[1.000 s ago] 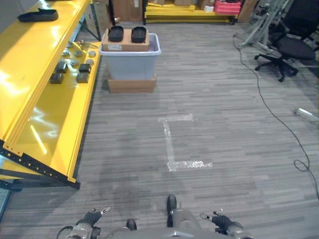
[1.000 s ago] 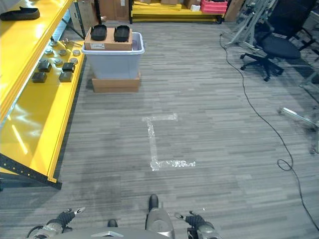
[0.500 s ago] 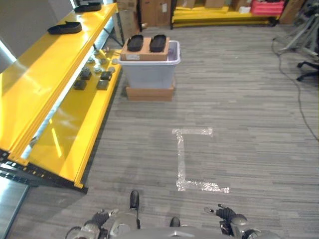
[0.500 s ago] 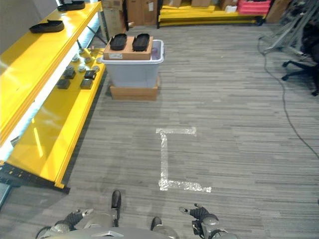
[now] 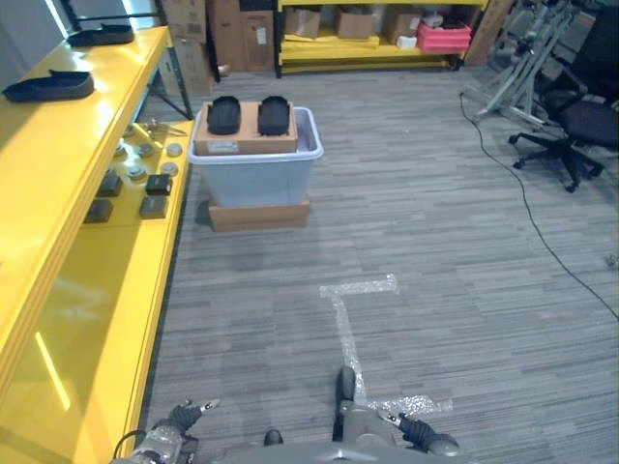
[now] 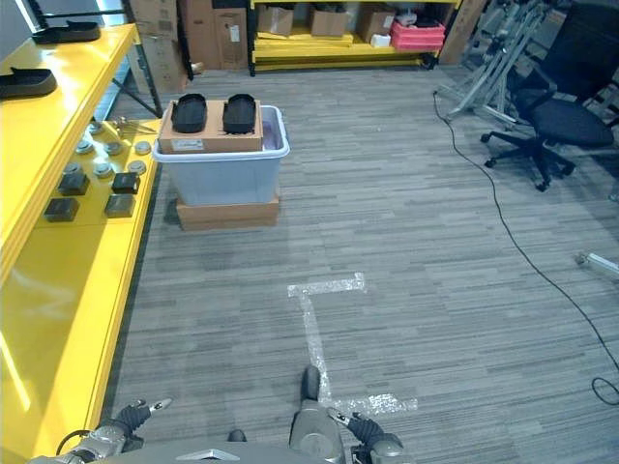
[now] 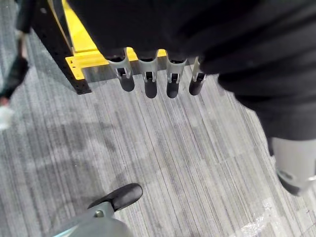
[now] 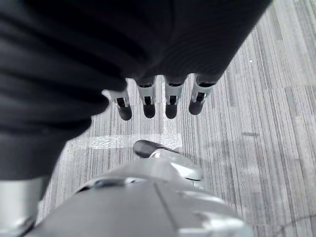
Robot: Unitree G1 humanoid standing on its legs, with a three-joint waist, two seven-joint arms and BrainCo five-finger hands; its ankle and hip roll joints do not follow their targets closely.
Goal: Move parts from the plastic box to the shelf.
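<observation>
A pale plastic box stands on a flat cardboard base some way ahead, beside the yellow shelf. A cardboard tray with two black parts rests across the box's top. Several small dark and round parts lie on the shelf's lower level, and black parts lie on its upper level. My left hand hangs low near my side, fingers relaxed and holding nothing. My right hand hangs low too, its fingers relaxed and holding nothing.
A white tape mark lies on the grey plank floor between me and the box. An office chair and a black floor cable are at the right. More yellow shelving with boxes lines the back wall.
The whole picture has shifted, so the camera has moved: the box sits farther left than half a second ago and the shelf reaches to the bottom edge. Both hands still hang with nothing in them.
</observation>
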